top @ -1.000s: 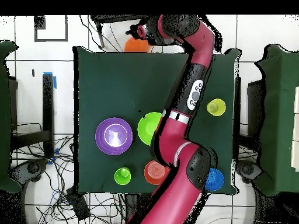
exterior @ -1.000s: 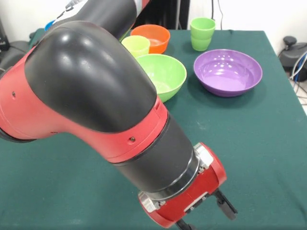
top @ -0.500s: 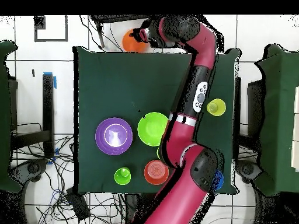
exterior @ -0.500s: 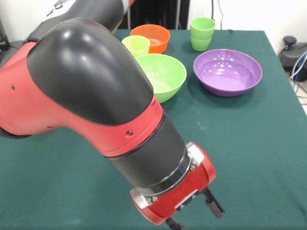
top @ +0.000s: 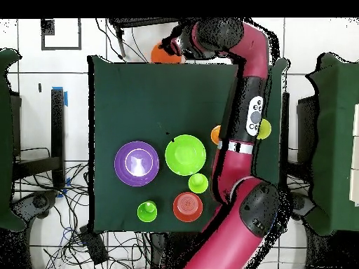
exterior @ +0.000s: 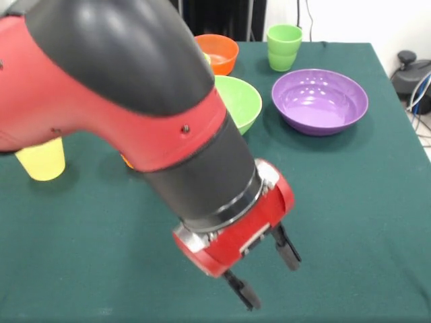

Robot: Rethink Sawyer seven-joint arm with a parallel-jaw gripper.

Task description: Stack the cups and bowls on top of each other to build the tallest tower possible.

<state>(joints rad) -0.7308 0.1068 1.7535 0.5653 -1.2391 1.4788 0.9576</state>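
Gripper [exterior: 267, 272] jaws spread wide, holding nothing.

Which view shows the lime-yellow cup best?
The overhead view: the lime-yellow cup shows whole there, standing between the lime green bowl and the orange bowl. In the front view the arm hides almost all of it; at most a sliver of its rim shows.
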